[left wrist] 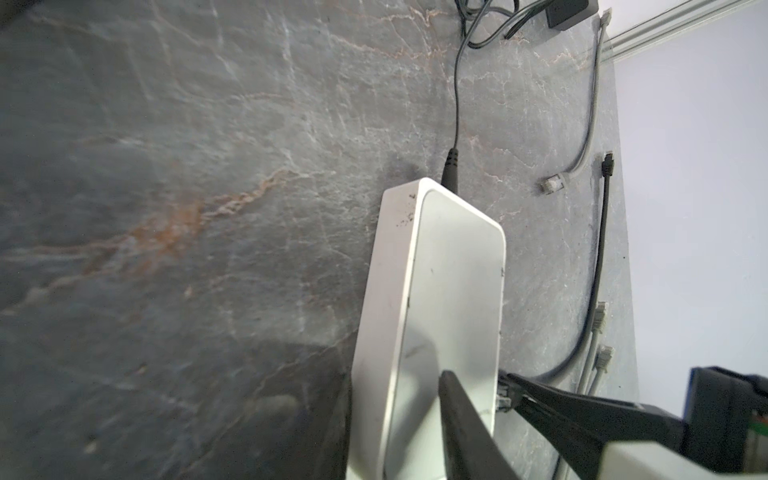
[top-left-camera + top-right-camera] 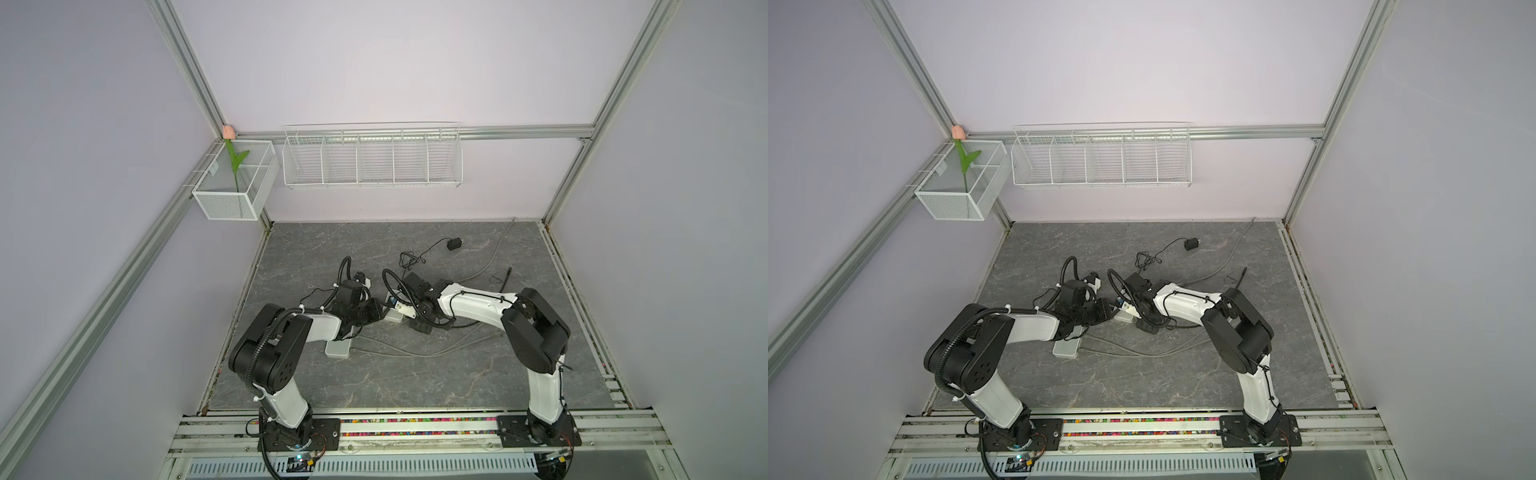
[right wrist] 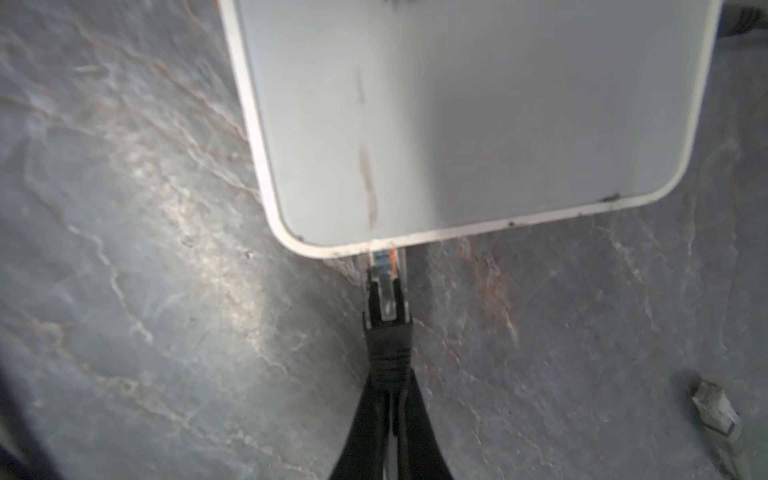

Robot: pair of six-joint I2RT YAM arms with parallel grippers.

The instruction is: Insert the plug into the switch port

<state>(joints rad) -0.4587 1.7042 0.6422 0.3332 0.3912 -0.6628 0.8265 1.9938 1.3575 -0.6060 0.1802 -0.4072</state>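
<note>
Cables (image 1: 592, 104) with spare plugs (image 1: 555, 185) lie beside switch (image 1: 449, 291).

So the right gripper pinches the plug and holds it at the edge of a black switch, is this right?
Not quite: the switch is white, not black, as the right wrist view shows. The right gripper does pinch the plug at its edge.

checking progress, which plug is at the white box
The black-booted plug in the right gripper, tip at the box; the other plugs lie loose.
</note>
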